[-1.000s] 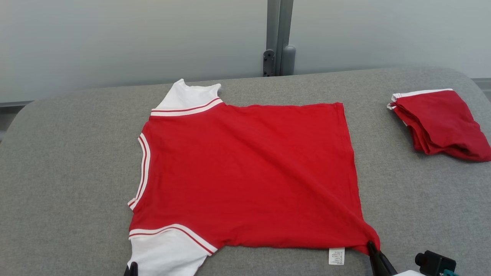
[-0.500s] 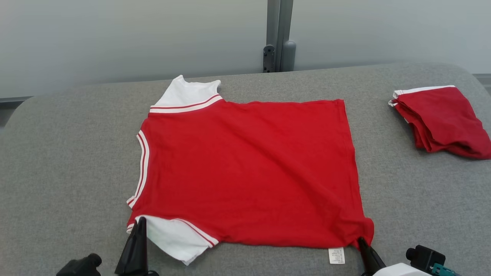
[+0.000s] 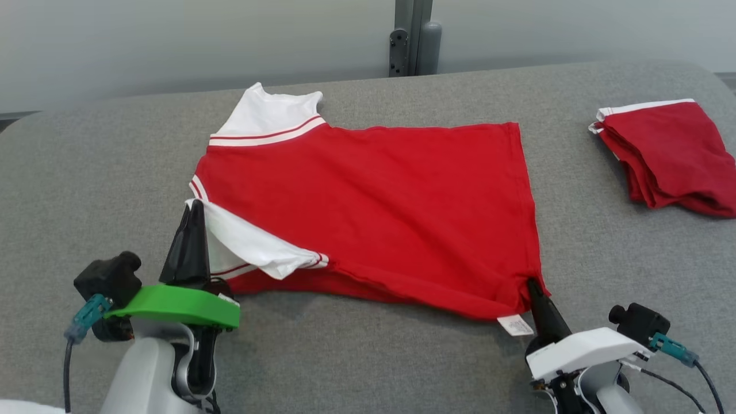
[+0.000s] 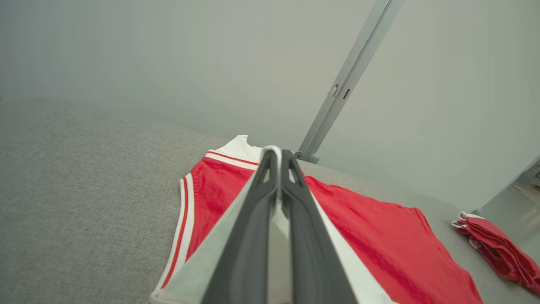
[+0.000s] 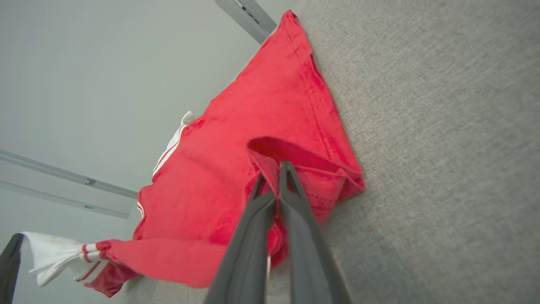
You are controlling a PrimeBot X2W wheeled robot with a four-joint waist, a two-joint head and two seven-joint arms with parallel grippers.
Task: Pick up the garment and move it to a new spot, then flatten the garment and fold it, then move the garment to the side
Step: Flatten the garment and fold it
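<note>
While jaws clamp garment [image 3: 374,195], corners aloft (both)

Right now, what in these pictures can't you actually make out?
- Head view: print on the white label is too small to read.
- Head view: the right edge cuts off a corner of the folded red pile.
- Left wrist view: the left jaws cover the middle of the near white sleeve.
- Right wrist view: the red shirt bunches around the right jaws, hiding how many layers they pinch.

1. Left gripper [image 3: 194,208], at lower left: fingers pressed together on the white sleeve of the garment [image 3: 374,195].
2. Right gripper [image 3: 532,287], at lower right: fingers clamped on its near hem corner.
</note>
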